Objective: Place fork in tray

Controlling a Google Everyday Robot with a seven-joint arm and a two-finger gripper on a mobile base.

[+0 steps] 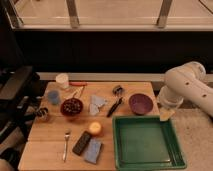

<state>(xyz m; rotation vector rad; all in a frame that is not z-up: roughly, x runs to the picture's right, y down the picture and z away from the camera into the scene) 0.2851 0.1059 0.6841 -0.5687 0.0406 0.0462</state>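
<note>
The silvery fork (66,144) lies flat on the wooden table (50,131) near the front left, tines toward the far side. The green tray (122,150) sits at the table's front right and looks empty. My white arm (186,89) comes in from the right. My gripper (166,114) hangs at the arm's lower end, just beyond the tray's far right corner and right of the purple bowl (141,103). It is far from the fork and nothing shows in it.
Between fork and tray lie a black flat object (81,142), a blue sponge (93,150) and a yellow round thing (94,128). Farther back are a dark bowl (72,106), a black-handled utensil (115,107), a red-handled utensil (77,84), a blue cup (53,96) and a white cup (62,80).
</note>
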